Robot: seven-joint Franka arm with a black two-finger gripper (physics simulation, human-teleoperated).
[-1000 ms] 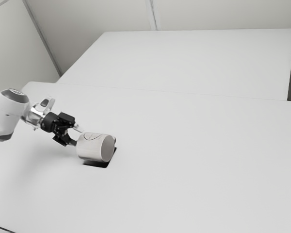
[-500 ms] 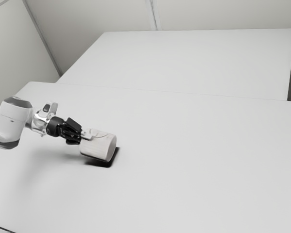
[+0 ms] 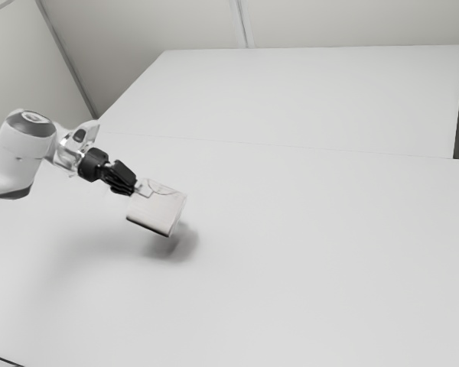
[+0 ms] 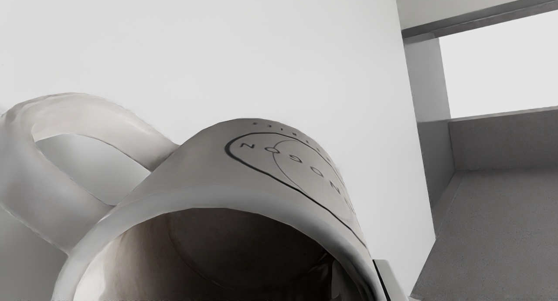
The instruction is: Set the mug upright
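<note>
And up it was: the mug (image 3: 157, 208) hung clear above the surface (image 3: 314, 260), its shadow (image 3: 177, 246) cast on the surface beneath! The hand (image 3: 138, 191), also above the surface, had a firm pinch on the mug's wall, one finger (image 4: 388, 281) outside and the other inside the mouth. What a tilt, too: not upright, the mouth facing the hand, the handle (image 4: 98, 111) sticking out, and dark lettering (image 4: 294, 158) across the side.
</note>
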